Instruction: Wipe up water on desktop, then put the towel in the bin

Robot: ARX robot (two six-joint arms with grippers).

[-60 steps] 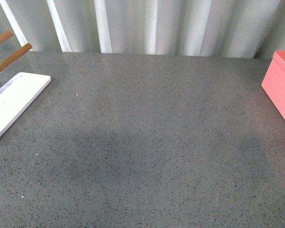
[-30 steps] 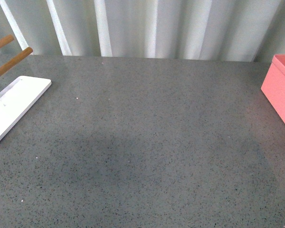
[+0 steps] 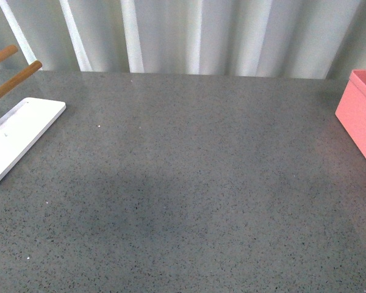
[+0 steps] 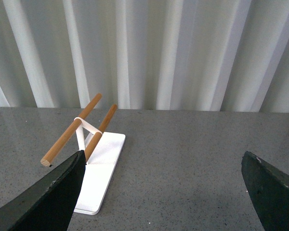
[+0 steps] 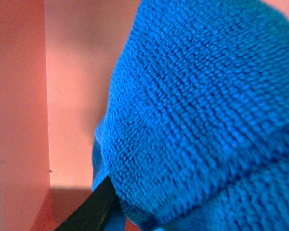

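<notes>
Desk (image 3: 189, 171) looks dry, so wiping seems done. Right pincer (image 5: 111, 202) holds the blue towel (image 5: 202, 110) down inside the pink bin (image 5: 67, 96); next, let go and lift clear. Left pincer (image 4: 161, 192) hangs wide near the white rack (image 4: 98, 163).

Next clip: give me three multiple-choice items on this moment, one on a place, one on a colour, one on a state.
1. Where is the towel?
A. spread on the desktop
B. inside the bin
C. draped over the rack

2. What colour are the rack's rods?
A. brown wood
B. blue
C. pink

3. How is the left gripper?
A. shut on the towel
B. shut on a rod
C. open, holding nothing

Key: 1 B, pink bin walls surround the towel in the right wrist view. 2 A, the rods on the white rack are brown. 3 C, its fingers stand wide apart over bare desktop.
</notes>
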